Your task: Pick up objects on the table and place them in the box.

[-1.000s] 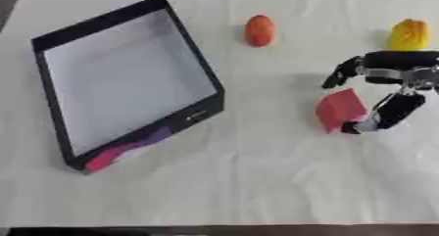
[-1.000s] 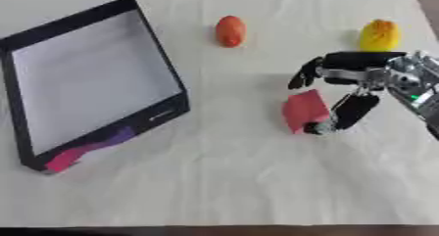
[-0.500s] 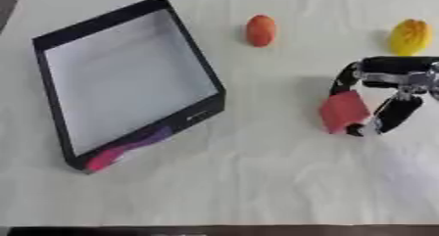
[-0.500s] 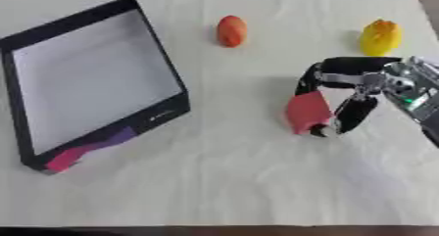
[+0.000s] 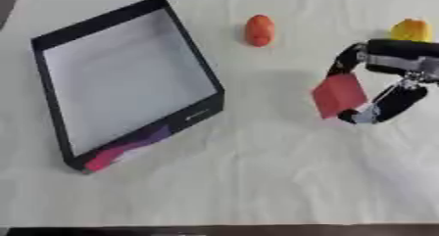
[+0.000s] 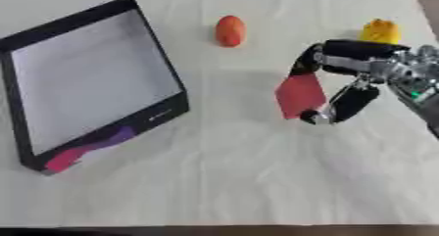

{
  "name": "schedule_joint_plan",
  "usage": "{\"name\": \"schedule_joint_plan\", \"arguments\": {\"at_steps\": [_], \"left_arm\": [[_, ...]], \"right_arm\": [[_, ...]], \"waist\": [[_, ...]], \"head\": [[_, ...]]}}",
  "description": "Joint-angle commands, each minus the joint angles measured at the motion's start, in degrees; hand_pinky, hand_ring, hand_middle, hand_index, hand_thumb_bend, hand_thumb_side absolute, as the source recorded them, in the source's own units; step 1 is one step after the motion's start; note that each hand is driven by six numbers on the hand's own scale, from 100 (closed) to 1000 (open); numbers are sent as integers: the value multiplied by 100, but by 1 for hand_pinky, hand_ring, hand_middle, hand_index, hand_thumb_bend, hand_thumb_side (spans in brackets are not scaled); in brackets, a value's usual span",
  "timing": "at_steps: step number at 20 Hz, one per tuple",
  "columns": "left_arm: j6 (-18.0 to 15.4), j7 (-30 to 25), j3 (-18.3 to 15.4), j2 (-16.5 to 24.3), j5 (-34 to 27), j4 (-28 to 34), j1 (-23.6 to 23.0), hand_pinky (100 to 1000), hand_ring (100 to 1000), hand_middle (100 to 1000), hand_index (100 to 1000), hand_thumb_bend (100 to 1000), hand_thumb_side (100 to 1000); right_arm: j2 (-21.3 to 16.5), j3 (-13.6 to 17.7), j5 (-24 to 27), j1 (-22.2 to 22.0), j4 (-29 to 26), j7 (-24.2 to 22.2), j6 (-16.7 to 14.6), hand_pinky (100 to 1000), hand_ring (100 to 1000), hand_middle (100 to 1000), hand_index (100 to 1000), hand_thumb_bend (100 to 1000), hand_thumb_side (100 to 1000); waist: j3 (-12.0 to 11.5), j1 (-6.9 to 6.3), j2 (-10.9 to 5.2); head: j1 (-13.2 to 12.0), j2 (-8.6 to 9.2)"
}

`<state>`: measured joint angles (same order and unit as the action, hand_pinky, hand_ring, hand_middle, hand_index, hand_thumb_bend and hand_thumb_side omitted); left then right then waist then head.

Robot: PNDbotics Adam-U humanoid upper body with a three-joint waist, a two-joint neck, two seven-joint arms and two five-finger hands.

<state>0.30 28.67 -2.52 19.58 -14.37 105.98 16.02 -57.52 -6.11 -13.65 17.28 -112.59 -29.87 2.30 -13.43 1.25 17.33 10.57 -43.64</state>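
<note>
My right hand comes in from the right and pinches a solid red cube between its curled fingers above and its thumb below, tilted in the air right of the table's middle. An orange egg-shaped object lies on the cloth at the upper centre. A yellow object rests just behind the hand, near the right edge. The black-walled box with a pale floor stands at the left, its magenta and purple front corner turned toward me. My left hand is out of sight.
A creased white cloth covers the table. A dark strip marks the table's near edge.
The right hand has closed on the red cube and lifted it off the table. The whole picture has not shifted, so the head has not moved.
</note>
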Motion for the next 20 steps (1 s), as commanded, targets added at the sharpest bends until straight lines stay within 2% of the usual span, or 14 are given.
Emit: {"name": "schedule_joint_plan", "arguments": {"at_steps": [1,3,5,9,12,15,20], "left_arm": [[-23,5,-63,141,21,88,8,714,627,770,821,290,652],[-30,2,-65,177,40,109,-2,715,628,771,822,290,648],[-39,-8,-57,214,65,155,7,716,631,773,826,290,639],[-63,-58,-29,321,136,356,89,717,636,774,829,295,613],[-77,-39,-38,383,205,529,177,719,642,775,831,303,588],[-131,69,-107,419,352,738,323,724,657,776,830,323,543],[-487,272,-150,490,535,858,774,731,677,778,831,355,484]], "right_arm": [[-388,288,401,461,-194,221,-184,798,643,477,604,305,100],[-423,275,627,1035,-198,258,-267,797,639,480,606,316,100],[-272,143,704,1733,-199,175,-194,796,629,480,605,326,100],[386,-338,541,3161,-12,-196,342,793,624,479,601,362,100],[1029,-614,164,4011,512,-277,490,790,621,477,597,382,100],[1580,-789,-332,4429,1234,-253,541,788,619,477,600,358,100],[2388,-1002,-1289,4740,2558,10,522,785,616,477,601,340,100]], "waist": [[8,9,-163],[9,23,-223],[-6,30,-292],[-84,19,-441],[-170,21,-528],[-303,24,-589],[-543,-1,-609]], "head": [[1,-20],[30,-41],[78,-46],[205,-47],[320,-47],[449,-47],[671,-47]]}}
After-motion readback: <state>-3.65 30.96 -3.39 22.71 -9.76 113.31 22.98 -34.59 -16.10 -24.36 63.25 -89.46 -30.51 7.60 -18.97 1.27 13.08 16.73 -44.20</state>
